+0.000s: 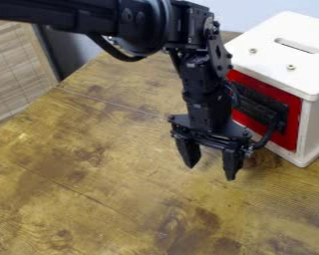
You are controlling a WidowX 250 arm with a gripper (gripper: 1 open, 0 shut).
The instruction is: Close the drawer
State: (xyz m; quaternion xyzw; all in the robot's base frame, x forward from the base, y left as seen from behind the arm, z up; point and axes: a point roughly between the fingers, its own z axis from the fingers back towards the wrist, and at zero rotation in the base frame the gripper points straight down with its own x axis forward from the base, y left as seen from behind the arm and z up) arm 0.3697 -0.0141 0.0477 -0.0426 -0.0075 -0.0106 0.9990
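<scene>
The drawer (273, 113) has a red front with a black panel and a black loop handle, and it sits in a small white box (298, 70) at the right of the wooden table. My gripper (209, 159) hangs just in front of the drawer's front, at its lower left, fingers pointing down to the table. The fingers stand apart and hold nothing. The arm partly covers the left end of the drawer front. I cannot tell how far the drawer stands out of the box.
The white box's top has a slot (301, 46). The worn wooden table (96, 179) stretches to the left and front. A woven blind (16, 65) stands at the far left beyond the table edge.
</scene>
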